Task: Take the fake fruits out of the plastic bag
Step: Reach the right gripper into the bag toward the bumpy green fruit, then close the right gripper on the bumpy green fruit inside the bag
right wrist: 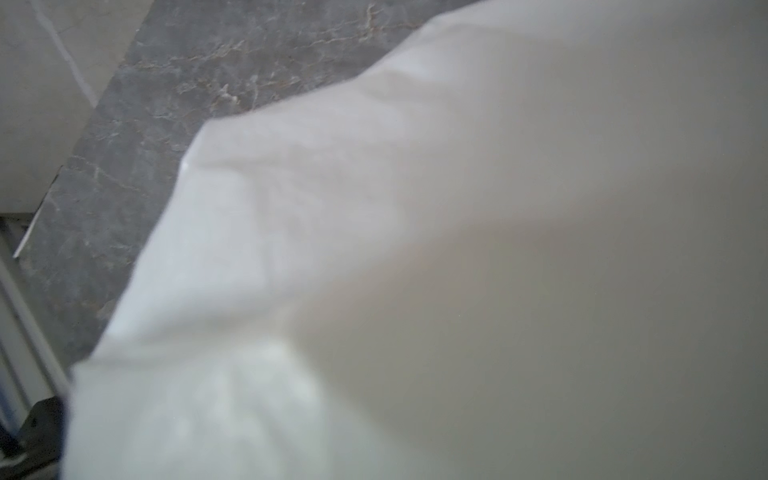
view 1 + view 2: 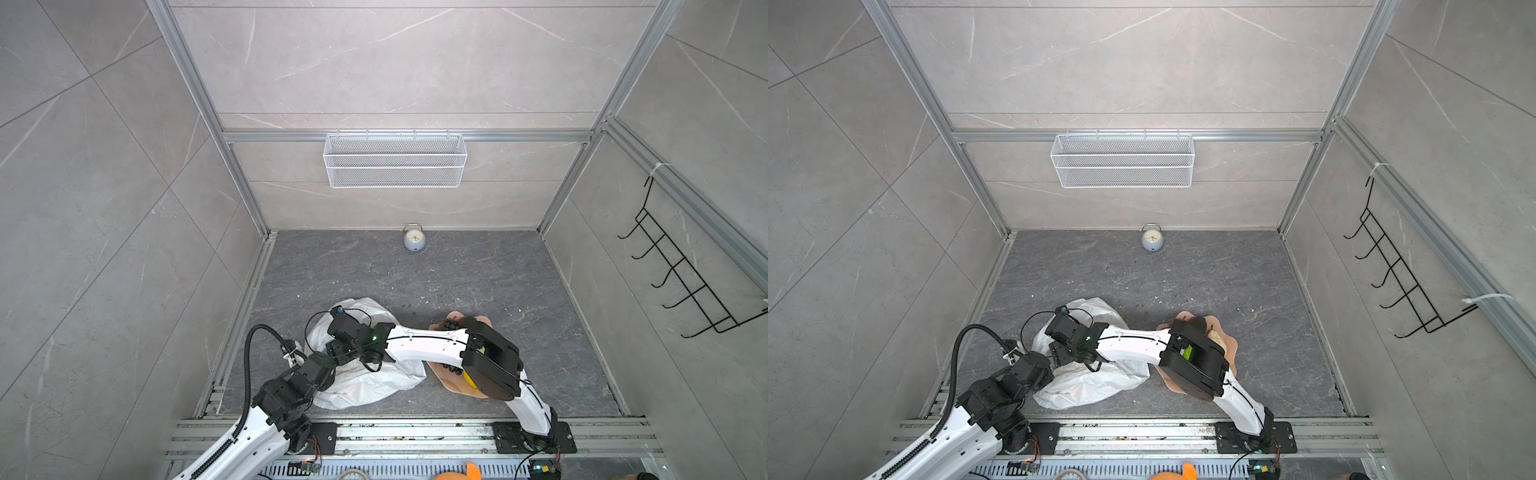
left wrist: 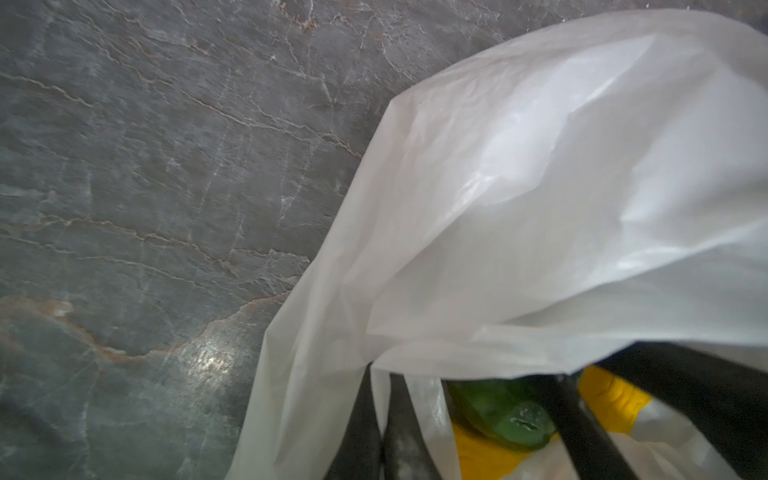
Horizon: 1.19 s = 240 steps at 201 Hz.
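Nearest your side, your left pincer (image 3: 380, 376) is pressed together on a thin strip of the large crinkled white plastic carrier bag (image 3: 540, 208), with the film caught between its dark jaws. The bag lies slumped at the near left of the dark grey marbled desk (image 2: 457, 282). Under its lifted film, in the left wrist view, you can see a glossy green plastic fruit (image 3: 507, 415) and a yellow plastic fruit (image 3: 615, 399) inside the bag, touching each other.

Your right arm (image 2: 428, 345) reaches across from the right, and your right pincer (image 2: 337, 347) reaches into the bag, close to the left one. Blurred white film fills its wrist view, but its jaws are partly open.

Just right of the bag, under that arm's elbow, stands the peach-pink scalloped bowl (image 2: 446, 382). A dark purple plastic grape bunch (image 2: 451, 323) shows at its far rim, and a beige lumpy plastic fruit (image 2: 1214, 336) shows in a top view.

Well beyond, against the back wall, the small round grey alarm clock (image 2: 414, 240) stands upright. Above it hangs the white wire mesh basket (image 2: 395, 160).
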Available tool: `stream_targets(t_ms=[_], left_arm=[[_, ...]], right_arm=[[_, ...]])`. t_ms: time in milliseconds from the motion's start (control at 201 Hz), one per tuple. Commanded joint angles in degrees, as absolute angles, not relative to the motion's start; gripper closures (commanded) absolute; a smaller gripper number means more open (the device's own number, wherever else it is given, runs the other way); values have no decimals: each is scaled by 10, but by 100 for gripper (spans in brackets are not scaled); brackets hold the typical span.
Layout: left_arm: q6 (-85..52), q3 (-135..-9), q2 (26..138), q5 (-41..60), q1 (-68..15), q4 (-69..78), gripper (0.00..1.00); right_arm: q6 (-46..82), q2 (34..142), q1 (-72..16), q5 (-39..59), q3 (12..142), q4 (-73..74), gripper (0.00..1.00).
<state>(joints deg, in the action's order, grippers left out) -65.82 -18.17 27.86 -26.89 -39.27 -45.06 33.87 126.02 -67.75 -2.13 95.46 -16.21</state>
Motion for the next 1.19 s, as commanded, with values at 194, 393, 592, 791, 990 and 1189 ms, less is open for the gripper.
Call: stream_targets(t_ms=[194, 393, 592, 791, 990, 1189], left_arm=[[-664, -172, 229, -276, -394, -443, 100], [-664, -170, 231, -278, -394, -445, 100], [-662, -173, 231, -280, -394, -445, 100], [-661, -171, 232, -276, -394, -443, 100], [-648, -170, 246, -273, -394, -425, 100], [-617, -193, 302, -273, -394, -407, 100]], right_arm=[[364, 1287, -684, -6, 986, -224, 27], [364, 1298, -689, -1, 994, -251, 25], [375, 1319, -693, -1, 1011, -256, 30], [353, 1263, -693, -65, 974, -220, 38], [328, 1206, -693, -92, 944, -197, 41], [327, 1134, -693, -87, 892, -192, 42]])
